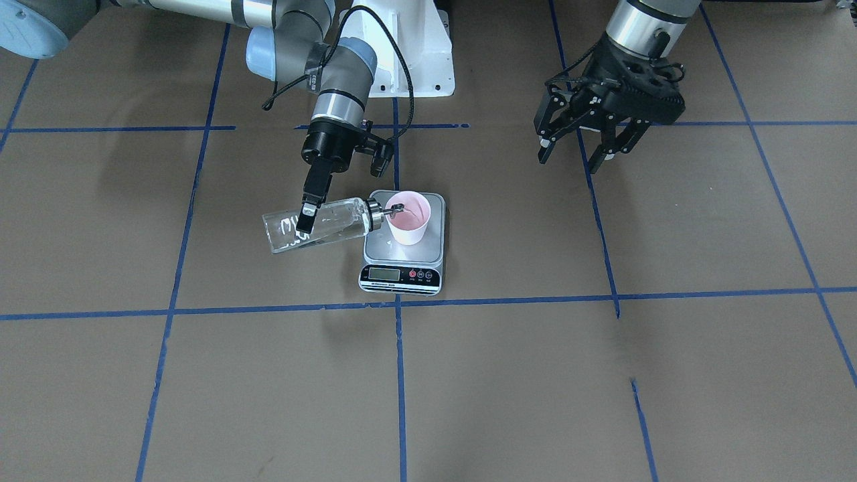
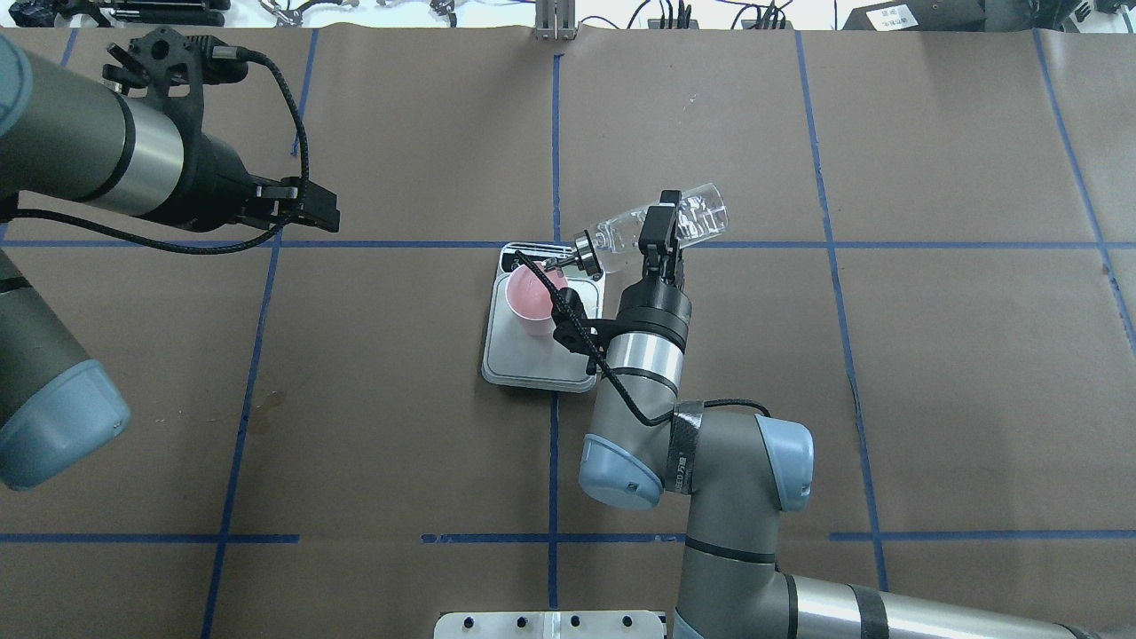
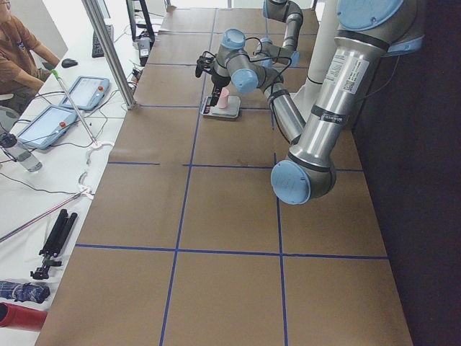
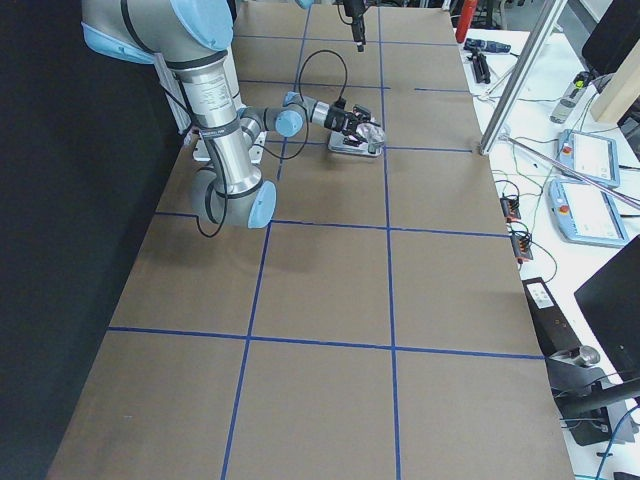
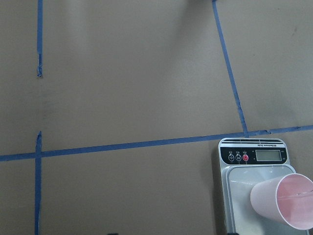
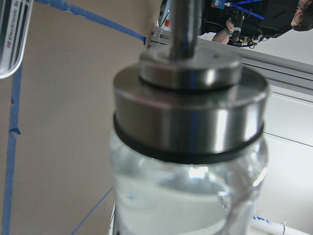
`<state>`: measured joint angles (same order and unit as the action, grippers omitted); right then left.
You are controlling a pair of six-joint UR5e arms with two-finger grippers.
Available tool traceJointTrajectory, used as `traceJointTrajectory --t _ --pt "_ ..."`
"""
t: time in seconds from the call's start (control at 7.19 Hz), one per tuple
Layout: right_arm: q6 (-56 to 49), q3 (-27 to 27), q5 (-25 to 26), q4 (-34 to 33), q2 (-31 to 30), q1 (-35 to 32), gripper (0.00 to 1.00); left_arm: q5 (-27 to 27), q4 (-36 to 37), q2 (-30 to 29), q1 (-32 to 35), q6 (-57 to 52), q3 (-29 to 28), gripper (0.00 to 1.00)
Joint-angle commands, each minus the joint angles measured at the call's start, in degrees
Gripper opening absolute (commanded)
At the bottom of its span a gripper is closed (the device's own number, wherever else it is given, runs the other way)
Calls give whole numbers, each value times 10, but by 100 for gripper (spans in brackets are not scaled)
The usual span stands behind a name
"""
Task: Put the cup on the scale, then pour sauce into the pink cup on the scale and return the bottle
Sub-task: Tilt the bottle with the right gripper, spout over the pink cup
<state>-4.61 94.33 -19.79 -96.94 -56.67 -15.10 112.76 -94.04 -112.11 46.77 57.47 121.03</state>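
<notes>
The pink cup stands upright on the scale, toward the platform's back. My right gripper is shut on the clear glass bottle, which lies tipped almost level in the air. Its silver spout reaches over the cup's rim. The overhead view shows the same cup, bottle and scale. Clear sauce only partly fills the bottle. My left gripper hangs open and empty, well off to the side. Its camera sees the cup and the scale's display.
Brown paper with blue tape lines covers the table. The white robot base stands just behind the scale. A person sits at a side bench with tablets beyond the table's far edge.
</notes>
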Motion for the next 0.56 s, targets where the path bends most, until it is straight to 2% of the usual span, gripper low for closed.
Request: traceJointTrajectory --t 0.0,0.42 --pt "-37 26 12 0 -5 -3 0 0 0 0 -1 0 -1 80" --pt "-58 60 13 0 -25 -4 0 0 0 0 -1 0 -1 80"
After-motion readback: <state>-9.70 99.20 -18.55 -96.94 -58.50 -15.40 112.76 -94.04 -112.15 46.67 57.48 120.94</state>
